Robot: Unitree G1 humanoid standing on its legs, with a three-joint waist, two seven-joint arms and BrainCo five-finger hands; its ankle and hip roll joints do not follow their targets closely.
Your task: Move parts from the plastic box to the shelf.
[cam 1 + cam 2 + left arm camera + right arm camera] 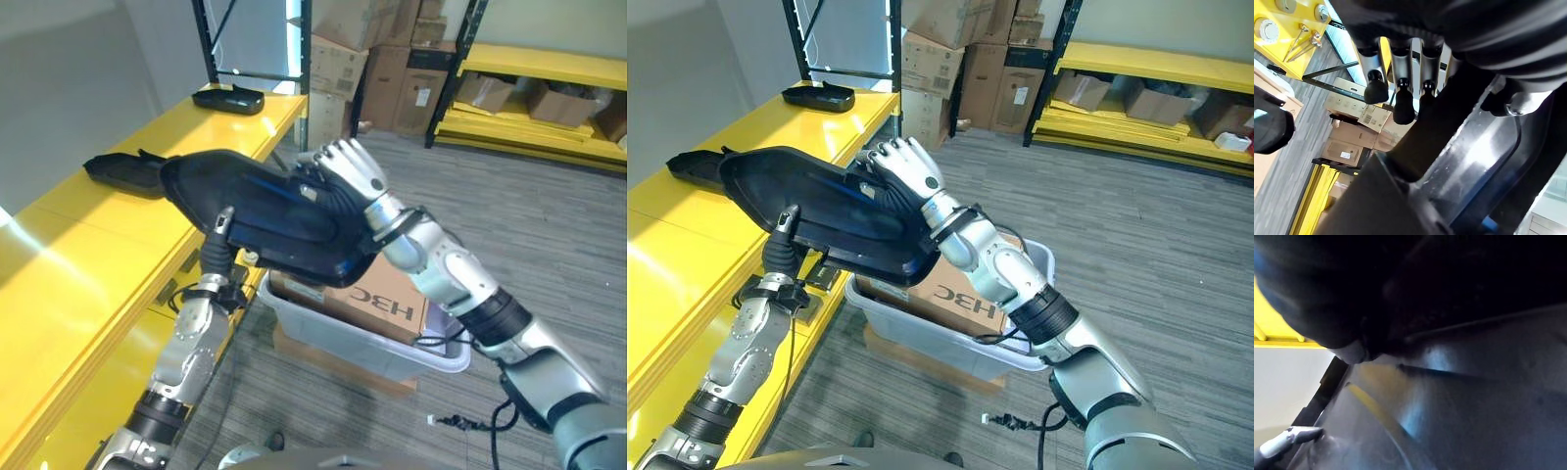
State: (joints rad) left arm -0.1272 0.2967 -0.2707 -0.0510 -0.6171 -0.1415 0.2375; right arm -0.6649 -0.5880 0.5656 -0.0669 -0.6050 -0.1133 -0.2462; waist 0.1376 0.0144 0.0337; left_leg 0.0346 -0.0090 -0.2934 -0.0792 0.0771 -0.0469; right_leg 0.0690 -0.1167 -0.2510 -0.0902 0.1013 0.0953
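Large glossy black moulded part (823,211), long and shell-shaped, held in the air between both hands, above the near edge of the yellow shelf (88,255) and just over the near corner of the plastic box (392,348). Tapered end pointing out past the left hand over the shelf surface; broad end resting against the right hand.

Left hand (217,235) beneath the part's lower edge, reaching up from under it, one dark-tipped finger showing over the rim. In the left wrist view, fingers (1403,95) lying straight in a row alongside the part's outer wall, thumb on the other side of a ridge (a loose pinch rather than a tight wrap, as far as can be made out).

Right hand (906,171) on the upper, broad end, silver fingers curled over the edge and pressed against the dark surface, back of the hand in plain view. Right wrist view taken up by the part's glossy inside face from very close.

Outward from the hands: translucent grey plastic box on the floor below the right forearm, a cardboard carton (955,289) inside it. On the shelf beyond the left hand, two more black parts: one (122,171) just past the held part's tip, another (228,98) farther along. Stacked cardboard boxes (377,59) and more yellow racking (539,98) well behind.
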